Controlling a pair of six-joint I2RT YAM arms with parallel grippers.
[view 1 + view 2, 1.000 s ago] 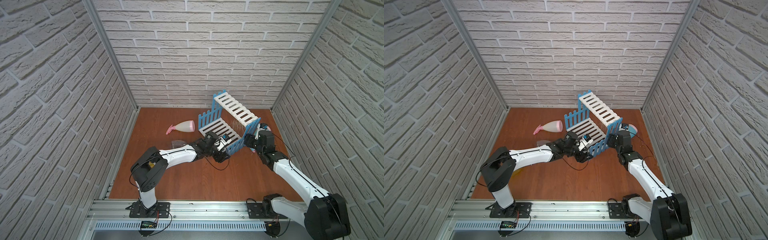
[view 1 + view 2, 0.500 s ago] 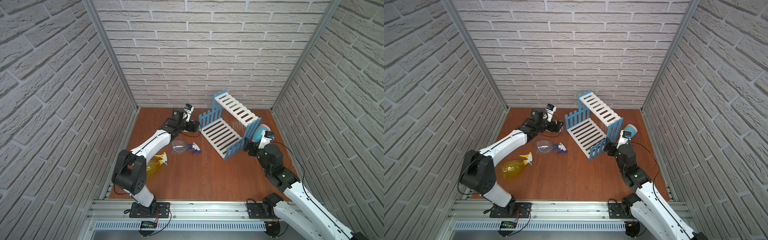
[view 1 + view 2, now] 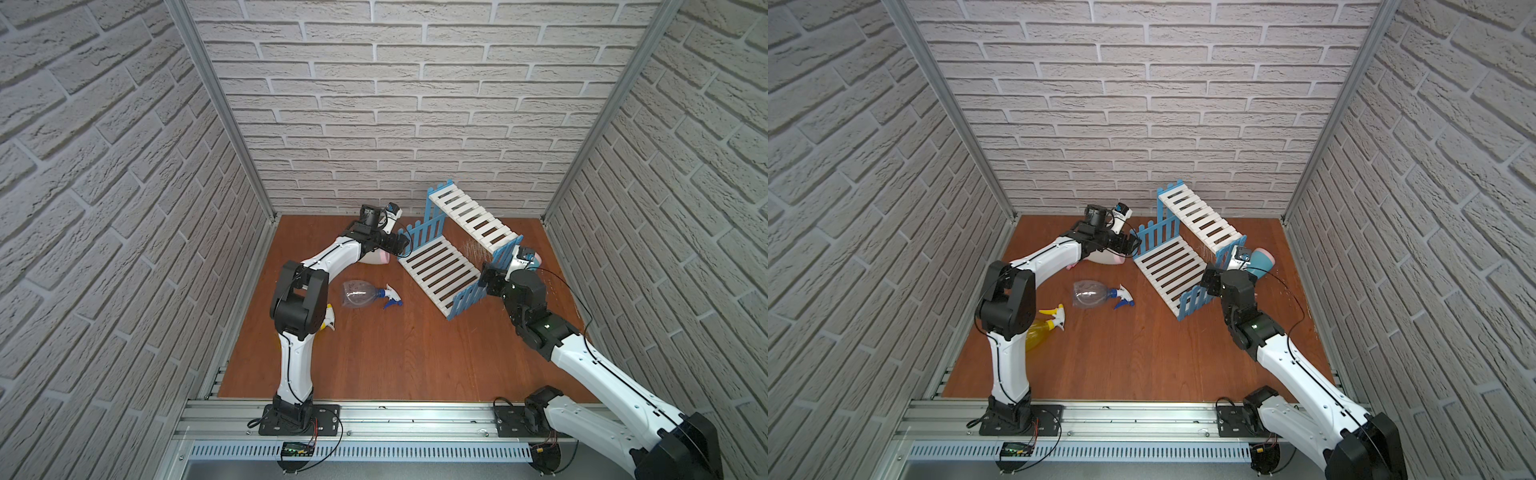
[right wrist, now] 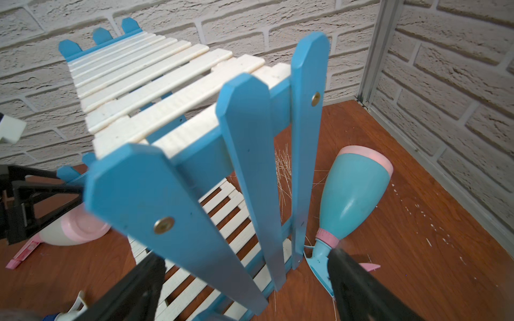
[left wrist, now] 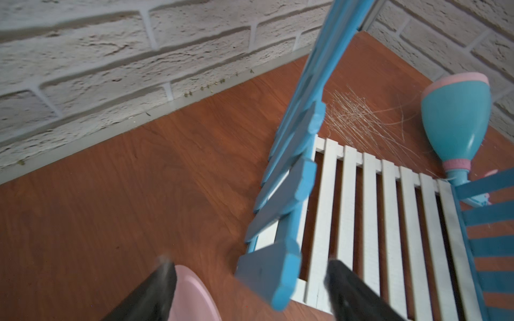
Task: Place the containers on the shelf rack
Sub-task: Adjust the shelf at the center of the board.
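Both your arms have closed in on the shelf rack (image 3: 442, 270) rather than on a bottle. The left gripper (image 3: 398, 245), down at the rack's near end a second ago, now sits at the blue left frame (image 3: 419, 235) towards the bench's back edge. The right gripper (image 3: 484, 283) is still up against the blue right frame (image 3: 469, 297). Each gripper's jaws stand apart with a picket between them, and neither wrist view shows them pressing on it. The rack stands upright where it did, both white shelves bare. The four containers haven't shifted and all lie on their sides on the bench (image 3: 395, 353): the cream-pink bottle (image 3: 378, 258) just beside the left frame under your left gripper, the light-blue bottle (image 3: 1260, 259) just beside the right frame near the right edge, the clear bottle (image 3: 359, 293) out in the open, and the yellow bottle (image 3: 1036, 332) by the left edge, half hidden behind the left arm. So nothing is placed yet; you look set to grip or steady the rack from both sides first
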